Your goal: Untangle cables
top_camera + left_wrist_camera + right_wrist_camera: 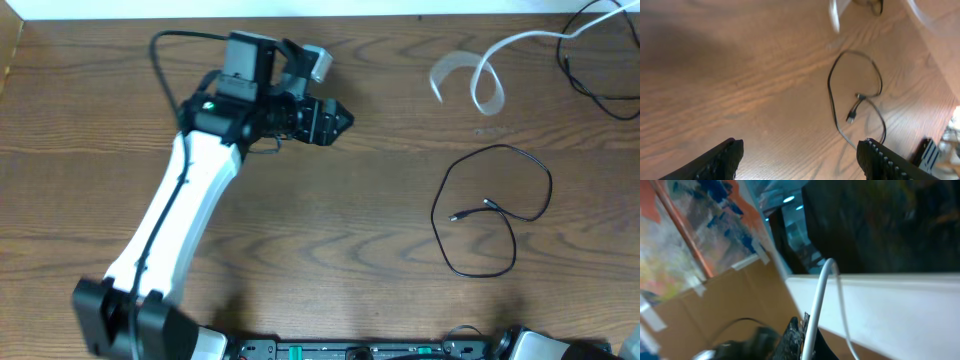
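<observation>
Left wrist — left gripper (800,147) spread, black cable (851,118) ahead, right gripper (802,337) pinching white cable (821,287)

the left arm (190,210) stretches out long, its left gripper (800,152) spread wide, holding nothing. the right gripper (800,337) pinches the white cable (821,290).

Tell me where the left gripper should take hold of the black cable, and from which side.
Probably best: grip the black cable on the left arc of its loop, a bare single strand away from the plug ends and the crossing. Bring the left gripper, open now, down from above with its jaws across the cord: it lies flat on the table, apart from the white cable.
</observation>
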Tool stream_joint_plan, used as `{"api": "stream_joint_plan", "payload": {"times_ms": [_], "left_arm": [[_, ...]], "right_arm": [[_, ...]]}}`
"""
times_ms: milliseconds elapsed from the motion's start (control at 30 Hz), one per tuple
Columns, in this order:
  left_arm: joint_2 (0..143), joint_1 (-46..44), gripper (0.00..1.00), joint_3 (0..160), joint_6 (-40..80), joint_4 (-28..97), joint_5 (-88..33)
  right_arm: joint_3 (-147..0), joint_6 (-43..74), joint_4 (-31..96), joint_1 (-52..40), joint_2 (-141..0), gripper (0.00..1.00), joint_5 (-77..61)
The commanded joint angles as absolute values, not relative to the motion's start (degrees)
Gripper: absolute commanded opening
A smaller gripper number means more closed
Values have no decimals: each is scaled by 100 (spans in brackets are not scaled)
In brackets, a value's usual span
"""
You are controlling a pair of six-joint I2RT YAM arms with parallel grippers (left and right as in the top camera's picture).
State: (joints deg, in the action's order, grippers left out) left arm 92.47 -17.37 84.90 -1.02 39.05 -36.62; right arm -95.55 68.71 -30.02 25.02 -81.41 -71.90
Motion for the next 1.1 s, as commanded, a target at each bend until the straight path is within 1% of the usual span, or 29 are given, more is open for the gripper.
{"api": "stream_joint_plan", "payload": {"times_ms": [0, 100, 167, 267, 333, 367, 467, 533, 733, 867, 967, 1067], "left_arm": [[9636, -1881, 77, 8573, -259, 3922, -3802], [9793, -1951, 77, 8573, -261, 3922, -3800], [9800, -1968, 77, 8573, -261, 3920, -3798], [9738, -1970, 77, 8573, -261, 3920, -3798], [9714, -1970, 77, 8573, -261, 3920, -3798], [9708, -1970, 77, 8573, -261, 3922, -3798], [9708, -1970, 77, 8573, -259, 3948, -3795], [9708, -1970, 77, 8573, -259, 4007, -3793], [9708, -1975, 77, 8573, -259, 4049, -3798], [9708, -1975, 77, 8573, -259, 4119, -3798], [9708, -1975, 77, 8573, -259, 4160, -3798], [9708, -1975, 77, 8573, -259, 4174, -3795]], "right_arm": [[-9568, 7926, -2980, 2644, -8173, 1, -7411], [-9566, 7389, -2373, 2816, -8217, 1, -7406], [-9566, 6746, -1750, 2945, -8259, 1, -7384], [-9566, 5655, -384, 3175, -8326, 2, -7122], [-9566, 4799, 561, 3378, -8374, 2, -6567], [-9566, 4392, 1133, 3496, -8394, 2, -6049], [-9568, 3664, 2189, 3850, -8403, 1, -4781], [-9570, 3573, 2279, 4143, -8403, 1, -4740], [-9734, 3837, 2276, 5295, -8401, 2, -4751], [-9738, 3715, 2508, 6005, -8444, 2, -4558], [-9738, 3371, 2700, 6278, -8617, 1, -4296], [-9738, 3011, 2875, 6302, -8882, 1, -4036]]}}
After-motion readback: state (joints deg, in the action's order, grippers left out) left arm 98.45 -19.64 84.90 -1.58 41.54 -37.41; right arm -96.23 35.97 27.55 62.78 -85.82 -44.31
